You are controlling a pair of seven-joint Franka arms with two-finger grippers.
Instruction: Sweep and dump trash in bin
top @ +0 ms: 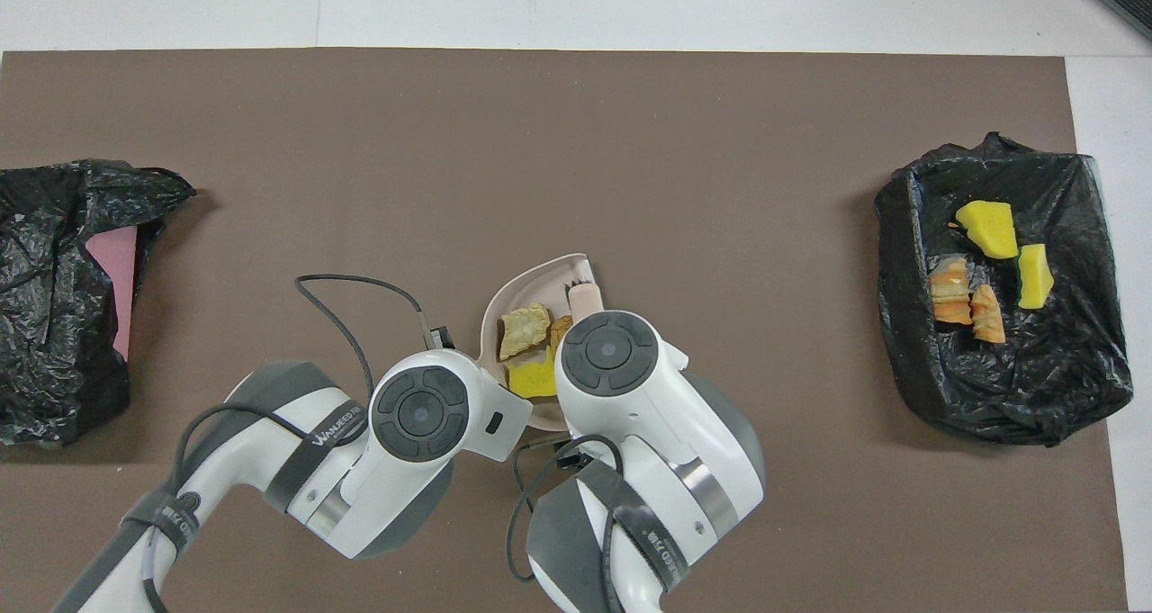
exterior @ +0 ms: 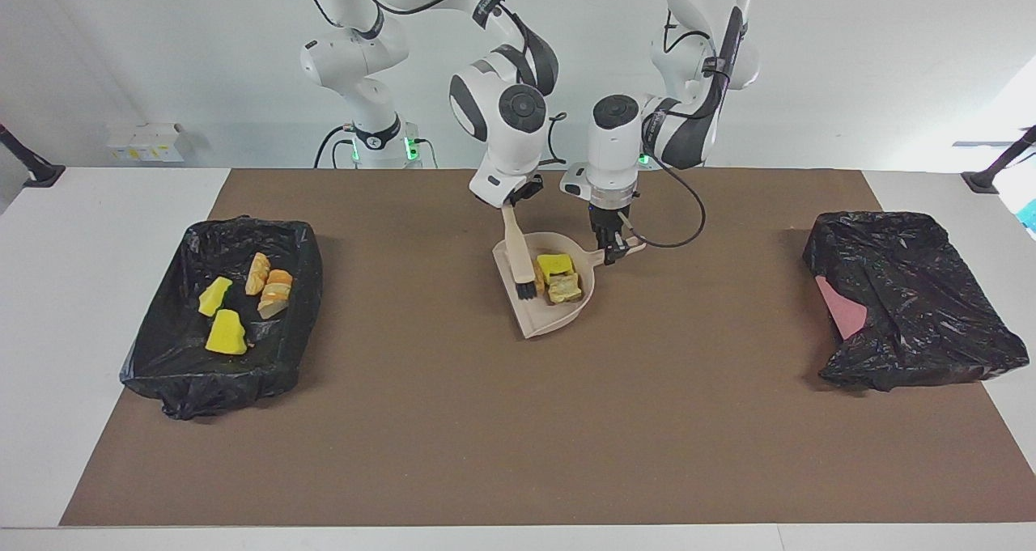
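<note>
A beige dustpan [exterior: 528, 321] [top: 504, 300] sits mid-table near the robots. My left gripper [exterior: 609, 243] is shut on its handle. Inside the pan lie three pieces of trash: a yellow sponge chunk [exterior: 554, 263] [top: 531, 379], a tan lump [exterior: 565, 289] [top: 524, 329] and an orange-brown lump [exterior: 539, 277], half hidden by the brush. My right gripper [exterior: 511, 204] is shut on the beige brush [exterior: 515, 250] [top: 585, 296], whose black bristles stand in the pan's mouth. The black-lined bin [exterior: 174, 373] [top: 909, 325] at the right arm's end of the table holds several more scraps. In the overhead view both wrists cover the grippers.
A second bin [exterior: 906, 292] [top: 54, 262], pink and wrapped in a crumpled black bag, stands at the left arm's end of the table. A brown mat [exterior: 518, 438] covers the table. A black cable [exterior: 680, 227] loops from the left wrist beside the pan.
</note>
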